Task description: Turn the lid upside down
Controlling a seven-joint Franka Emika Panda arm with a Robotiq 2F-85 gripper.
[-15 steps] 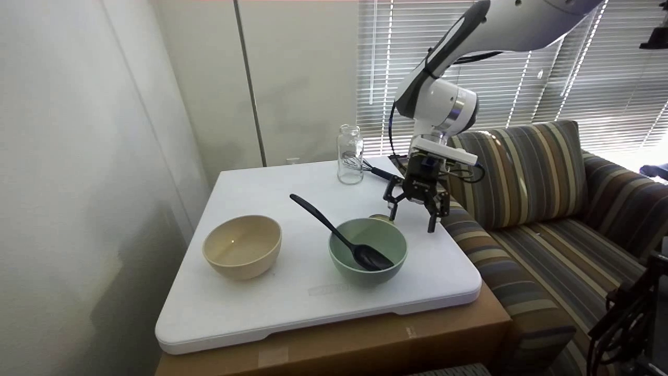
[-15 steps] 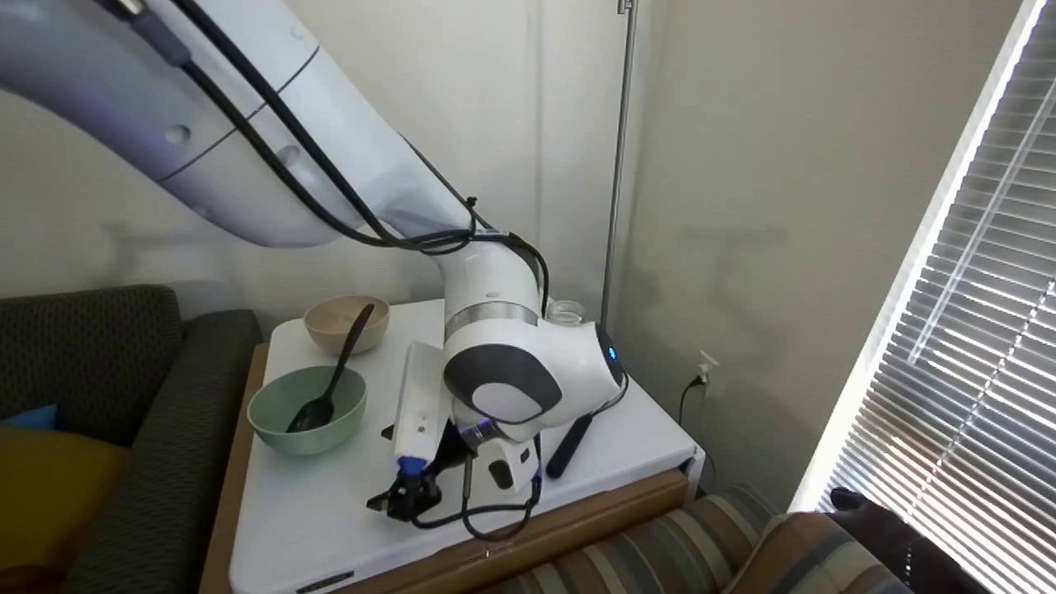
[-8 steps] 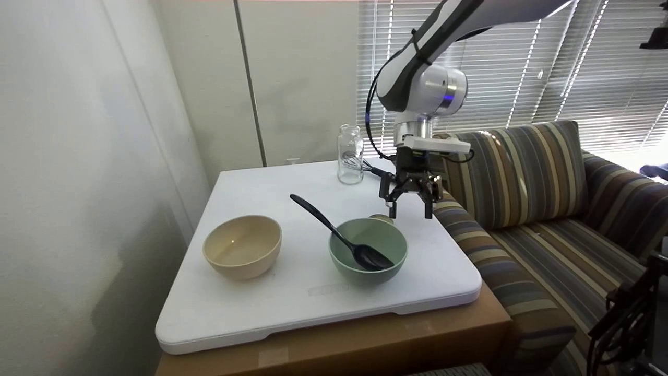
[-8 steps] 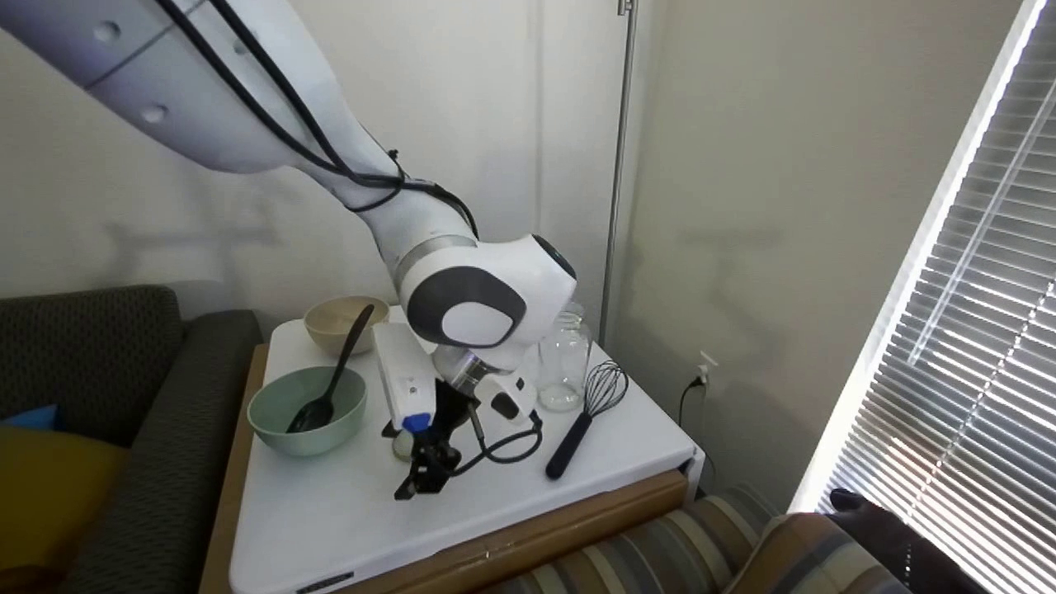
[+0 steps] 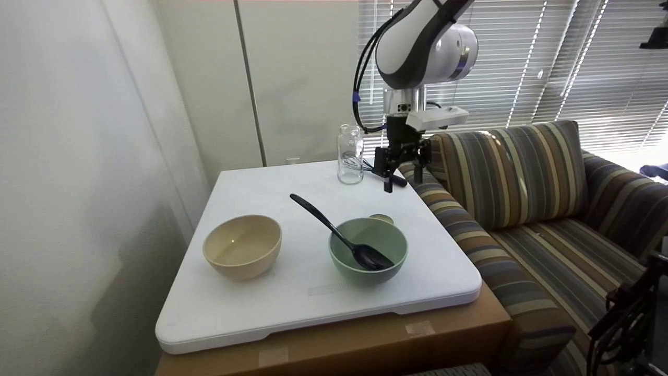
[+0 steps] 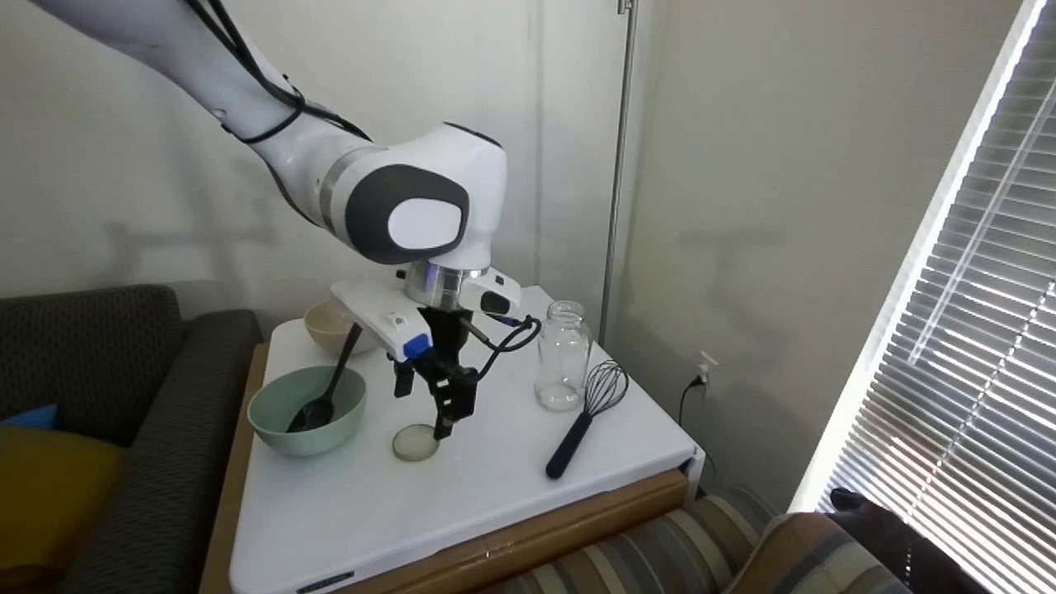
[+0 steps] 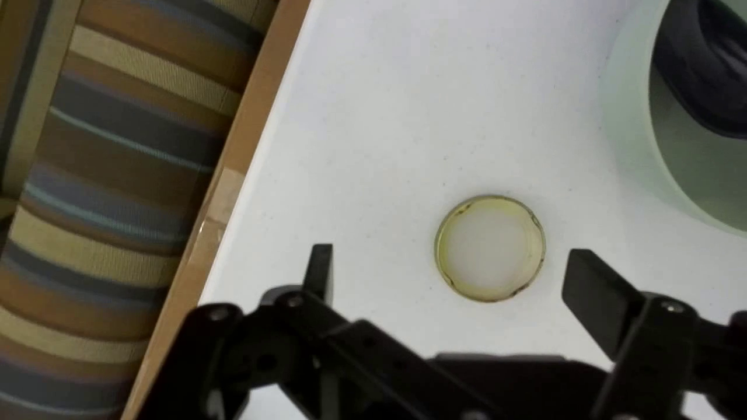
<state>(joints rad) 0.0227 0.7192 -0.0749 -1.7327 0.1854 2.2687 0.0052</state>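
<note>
The lid is a small flat pale round disc with a thin greenish-gold rim. It lies on the white table, and small lugs show inside its rim, so its hollow side faces up. It shows whole in an exterior view and is partly hidden behind the teal bowl in an exterior view. My gripper is open and empty, above the table, pointing down. In the wrist view the lid shows between and slightly beyond the fingertips, nearer the right finger. The gripper also shows in both exterior views.
The teal bowl with a black spoon stands close to the lid. A cream bowl, a glass jar and a whisk are also on the table. A striped sofa adjoins one table edge.
My gripper has risen from low over the table and become more upright, shifting away from the table's near edge. It stays open. The lid is now uncovered in an exterior view; it has not visibly moved.
</note>
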